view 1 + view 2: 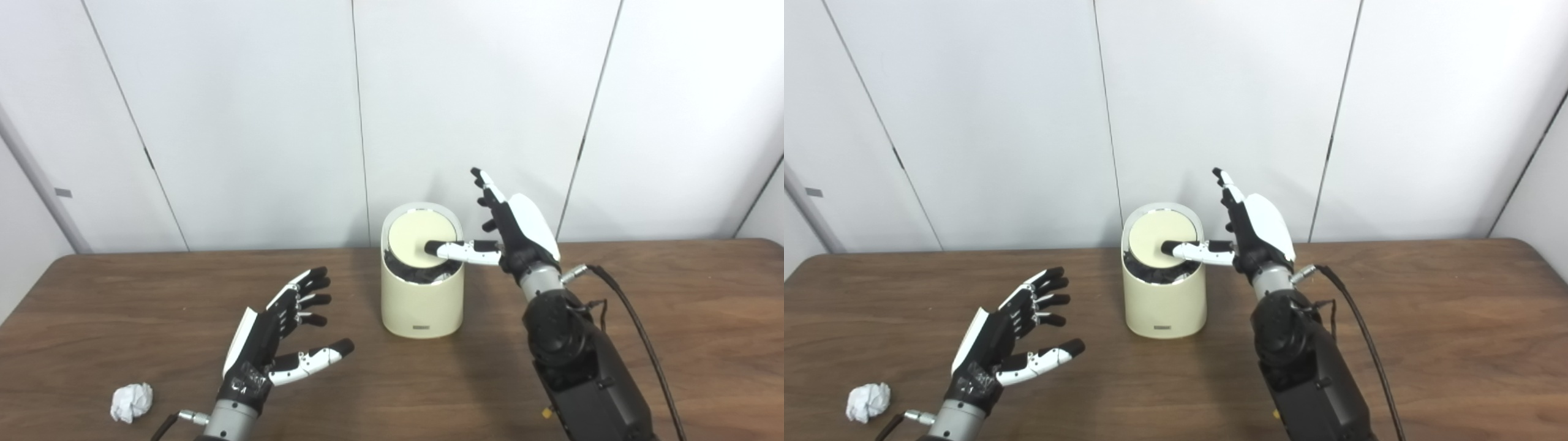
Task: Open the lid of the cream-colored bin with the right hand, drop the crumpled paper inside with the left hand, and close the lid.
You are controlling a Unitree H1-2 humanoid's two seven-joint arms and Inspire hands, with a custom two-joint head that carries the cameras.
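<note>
Cream plastic bin (421,294) sits mid-table in the left eye view, right hand (511,236) beside it, fingers spread, thumb on the tilted round lid (419,244).

Right eye view: crumpled paper (867,402) lies front-left on the wood table (1427,318), just left of the wide-open, empty left hand (1013,340), clearly the nearer one.

cream bin (421,303), white crumpled paper (131,402), brown wood-grain table (704,318)
</note>
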